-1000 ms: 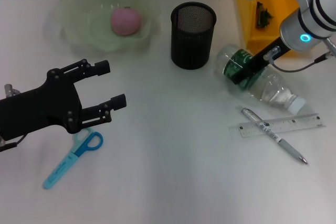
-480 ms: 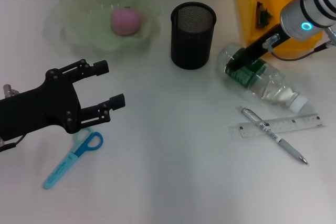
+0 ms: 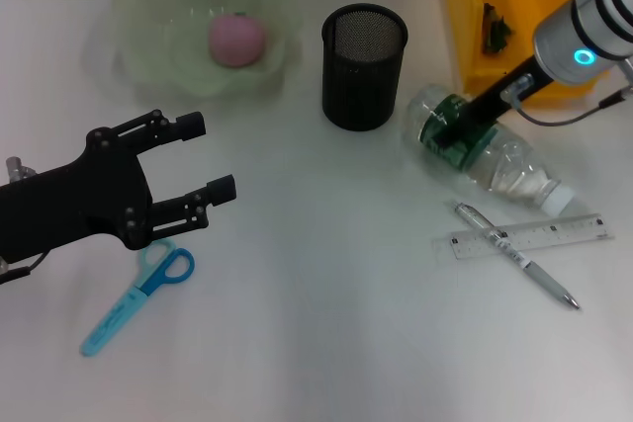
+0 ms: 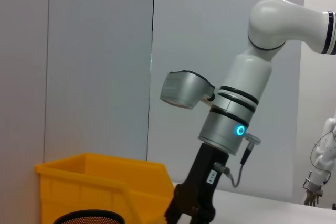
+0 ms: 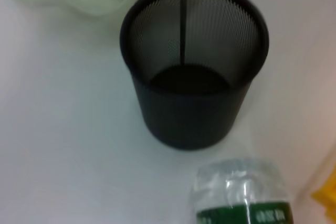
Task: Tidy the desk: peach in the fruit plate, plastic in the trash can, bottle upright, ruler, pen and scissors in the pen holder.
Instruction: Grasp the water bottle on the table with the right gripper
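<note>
One step was in hand: our right gripper (image 3: 457, 131) open at the lying bottle (image 3: 485, 151); next we judged to tip it upright. Left gripper (image 3: 208, 157) idle, open, above scissors (image 3: 138, 288).

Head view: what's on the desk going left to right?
Scissors → green fruit plate with peach → black mesh pen holder → lying plastic bottle, right tool on it.

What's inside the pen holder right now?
The pen holder looks empty: the right wrist view shows only its dark bottom. The scissors, pen and ruler lie on the desk.
</note>
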